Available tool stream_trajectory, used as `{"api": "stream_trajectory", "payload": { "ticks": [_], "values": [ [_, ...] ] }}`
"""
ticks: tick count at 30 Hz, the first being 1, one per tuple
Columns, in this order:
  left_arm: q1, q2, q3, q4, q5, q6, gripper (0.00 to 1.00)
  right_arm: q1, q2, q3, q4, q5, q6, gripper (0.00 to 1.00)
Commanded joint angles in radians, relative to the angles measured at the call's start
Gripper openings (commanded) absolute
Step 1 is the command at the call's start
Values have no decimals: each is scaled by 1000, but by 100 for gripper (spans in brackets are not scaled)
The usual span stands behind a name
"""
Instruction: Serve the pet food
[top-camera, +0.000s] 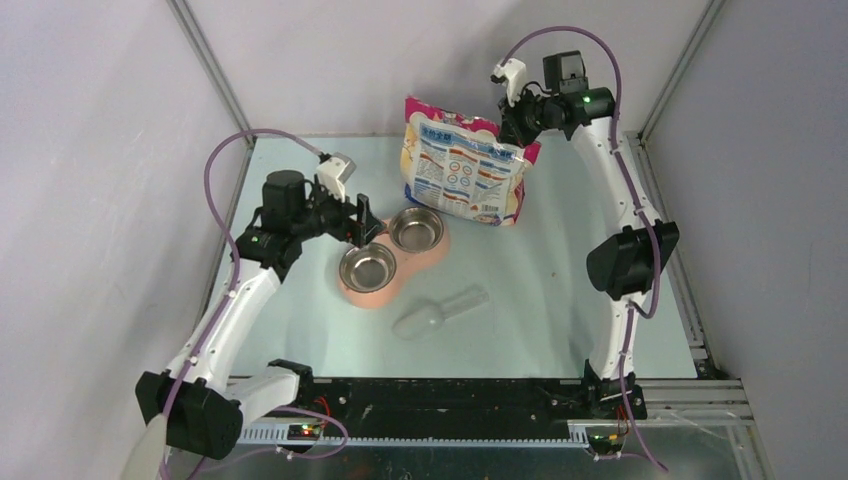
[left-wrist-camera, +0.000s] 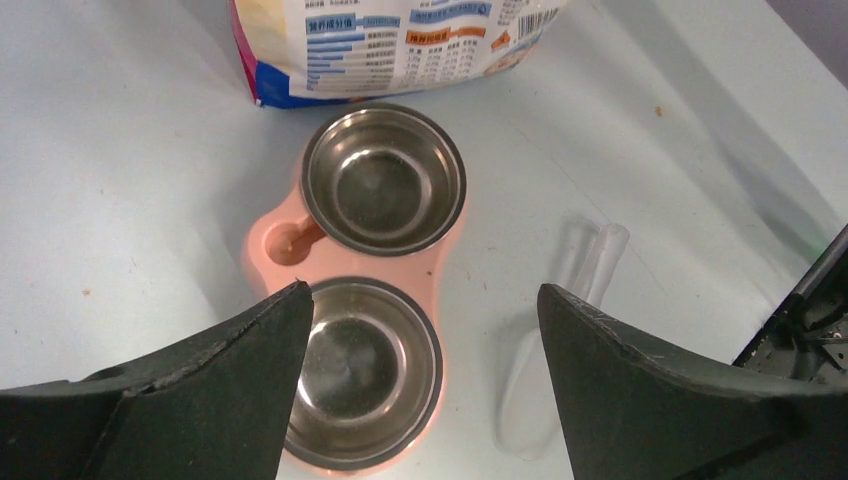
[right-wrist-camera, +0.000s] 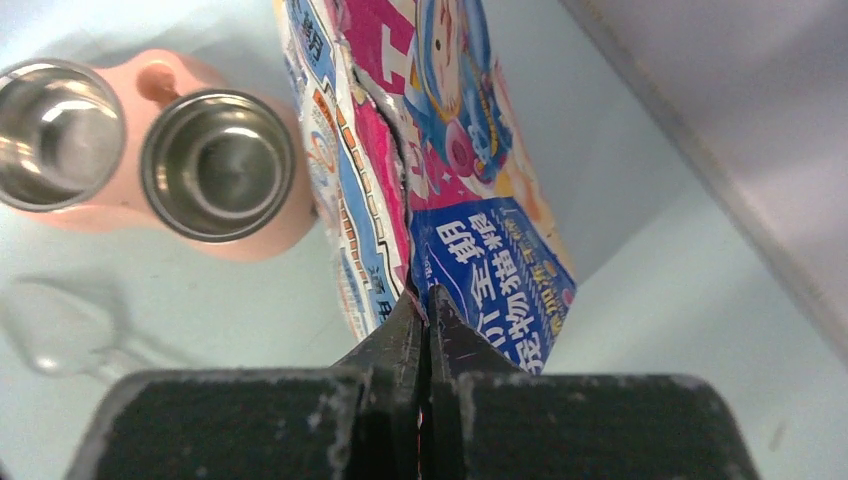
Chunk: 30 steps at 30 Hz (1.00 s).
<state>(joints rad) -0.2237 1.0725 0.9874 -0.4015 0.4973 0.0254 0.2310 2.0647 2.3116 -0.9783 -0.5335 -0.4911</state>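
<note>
Right gripper pinched tight on the top edge of the printed bag, just behind the pink feeder; left gripper spread wide above the two steel bowls (bare metal showing); scoop lies beside; pet food not visible in any view.

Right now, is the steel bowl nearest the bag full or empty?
Empty: the steel bowl shows only its bare shiny bottom, nothing inside.
</note>
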Motion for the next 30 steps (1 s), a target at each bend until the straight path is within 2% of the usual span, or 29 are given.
{"api": "stream_trajectory", "payload": {
  "ticks": [1, 6, 13, 20, 21, 22, 23, 24, 26, 30],
  "values": [
    [-26, 44, 78, 74, 9, -46, 89, -24, -175, -12, -66, 19, 210, 0],
    [-85, 161, 148, 114, 11, -82, 86, -5, -331, -168, -36, 46, 344, 0],
    [-182, 325, 221, 92, 12, 17, 81, 18, -482, -357, -10, 51, 490, 0],
    [-240, 382, 213, 94, 16, 52, 80, 52, -574, -492, 23, 1, 555, 1],
    [-243, 387, 207, 92, 18, 59, 80, 38, -571, -486, 24, -9, 559, 4],
    [-244, 391, 204, 89, 21, 75, 79, 18, -560, -478, 24, -18, 571, 15],
    [-245, 401, 203, 76, 23, 89, 78, 8, -553, -456, 25, -35, 579, 22],
    [-246, 413, 202, 56, 32, 118, 77, -12, -538, -443, 26, -42, 590, 33],
    [-246, 435, 202, 19, 62, 172, 75, -33, -512, -398, 27, -60, 597, 44],
    [-253, 507, 210, -76, 121, 271, 73, -65, -478, -333, 41, -70, 617, 52]
  ]
}}
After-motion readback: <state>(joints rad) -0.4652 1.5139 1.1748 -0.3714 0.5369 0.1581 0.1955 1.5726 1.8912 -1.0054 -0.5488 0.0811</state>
